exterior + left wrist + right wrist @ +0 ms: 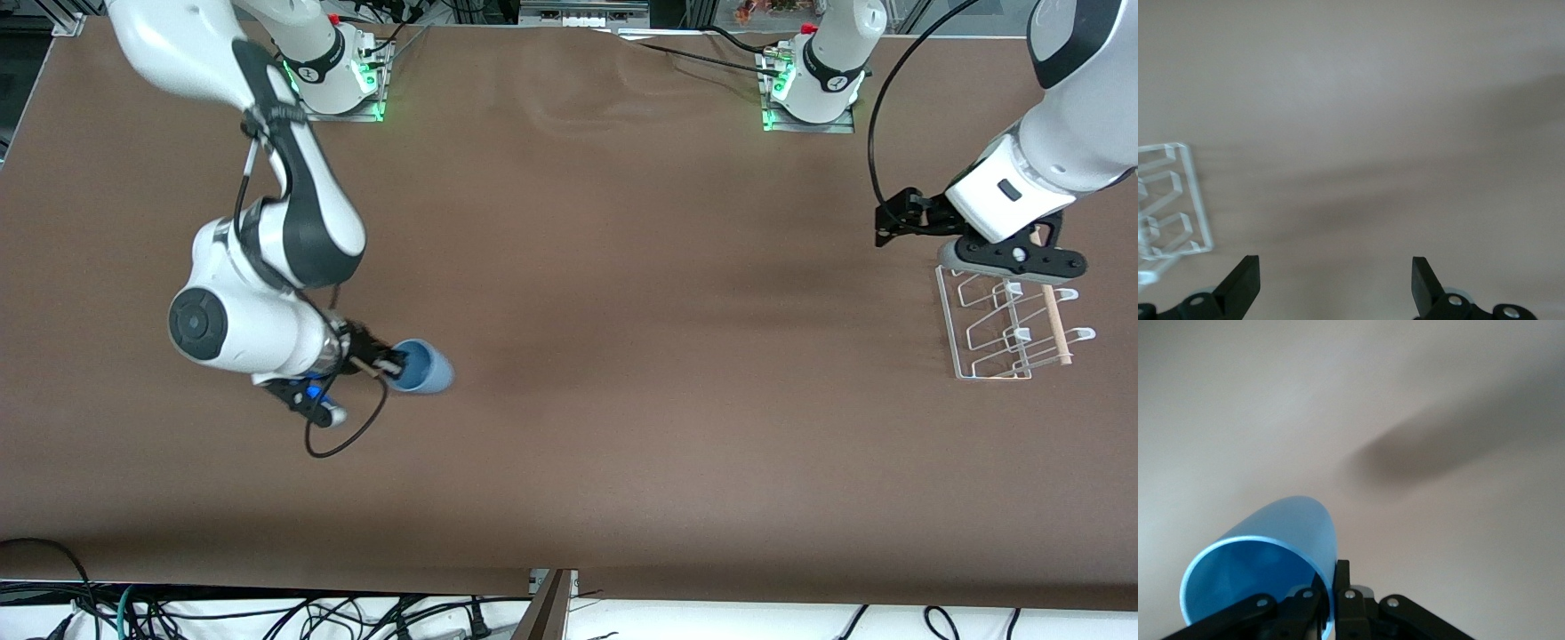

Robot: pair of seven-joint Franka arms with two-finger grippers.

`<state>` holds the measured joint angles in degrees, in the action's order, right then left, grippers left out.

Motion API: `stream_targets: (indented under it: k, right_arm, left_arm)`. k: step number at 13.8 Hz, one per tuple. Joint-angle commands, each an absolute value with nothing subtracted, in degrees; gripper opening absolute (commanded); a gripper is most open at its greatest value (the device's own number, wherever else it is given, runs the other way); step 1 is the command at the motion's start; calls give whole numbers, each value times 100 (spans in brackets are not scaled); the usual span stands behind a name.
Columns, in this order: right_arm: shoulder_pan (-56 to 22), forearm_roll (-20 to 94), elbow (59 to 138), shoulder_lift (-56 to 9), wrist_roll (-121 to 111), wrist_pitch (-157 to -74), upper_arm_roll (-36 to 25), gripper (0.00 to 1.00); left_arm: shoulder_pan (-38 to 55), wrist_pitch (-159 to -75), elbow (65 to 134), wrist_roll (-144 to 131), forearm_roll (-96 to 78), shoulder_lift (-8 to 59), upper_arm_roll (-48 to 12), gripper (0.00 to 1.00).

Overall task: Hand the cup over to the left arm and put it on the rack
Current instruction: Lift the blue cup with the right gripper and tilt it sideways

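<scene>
Right gripper: your right gripper (391, 364) is up over the table's right-arm end, its fingers pinched tight on the rim of the cup, one finger inside the mouth and one outside
Cup: the light-blue cup (425, 367) is in the right gripper's hold, tipped on its side with the open mouth turned toward the wrist; in the right wrist view you look straight into the cup (1265, 570), its wall clamped between the black fingers (1341, 600)
Cup and table: you cannot tell from the front view whether the cup's lower side brushes the table or clears it; the right wrist view shows a dark shadow on the surface well apart from the cup
Left gripper: your left gripper (889, 222) hangs over the table's left-arm end, just beside the rack, with its jaws spread wide and nothing between them; the left wrist view shows the two black fingertips (1241, 283) far apart over bare brown surface
Rack: the white wire rack (987, 329) stands on the table at the left-arm end, its wooden rod (1055, 320) along the side away from the cup; the left arm's hand covers the rack's end toward the bases
Table: brown table (622, 267), cup and rack well apart at its two ends
</scene>
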<state>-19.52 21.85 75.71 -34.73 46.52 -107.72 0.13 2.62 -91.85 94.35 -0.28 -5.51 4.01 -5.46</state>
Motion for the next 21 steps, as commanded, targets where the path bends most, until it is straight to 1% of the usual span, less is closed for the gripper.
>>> stream_targets:
  k: [1,2,3,5,6,8,9,11,15,18,19,21]
  right_arm:
    - [-2065,2374,6998,-3498,6023,-10600,446,0]
    - [-2318,2286,6805,-3507,6830,-10669,527,0]
    - [-2407,2337,6690,-3516,7403,-10705,562,0]
    - [-2574,2425,6513,-3542,7873,-10757,781,0]
    - [-2610,2530,6460,-3568,8075,-10967,1008,0]
    - [-2820,2645,6460,-3673,8383,-11660,1361,0]
    - [-2952,2663,6460,-3709,8585,-11854,1388,0]
    - [-3111,3013,6460,-3709,8666,-11892,1389,0]
    - [-3068,3664,6399,-3709,8631,-11918,1415,0]
    - [-3094,3797,6267,-3683,8649,-11909,1424,0]
    - [-3102,3797,6258,-3709,8640,-11927,1424,0]
    - [-3111,3797,6258,-3709,8640,-12005,1433,0]
  left_arm:
    - [307,-8904,9325,428,-922,615,-536,100]
    - [342,-8903,9316,735,-932,676,-554,100]
    - [360,-8912,9316,1043,-1010,738,-571,100]
    - [386,-8999,9316,1658,-1291,957,-685,100]
    - [448,-9131,9308,1966,-1318,1062,-746,100]
    - [544,-9307,9325,2817,-1502,1090,-835,100]
    - [562,-9299,9360,3108,-1720,1090,-870,100]
    - [589,-9308,9360,4116,-2203,1107,-896,100]
    - [598,-9430,9404,5974,-2935,1345,-957,100]
    - [615,-10097,9492,7081,-3153,1467,-1194,100]
    - [598,-10316,9553,7214,-3381,1433,-1361,100]
    - [606,-10590,9589,7312,-3742,1424,-1441,100]
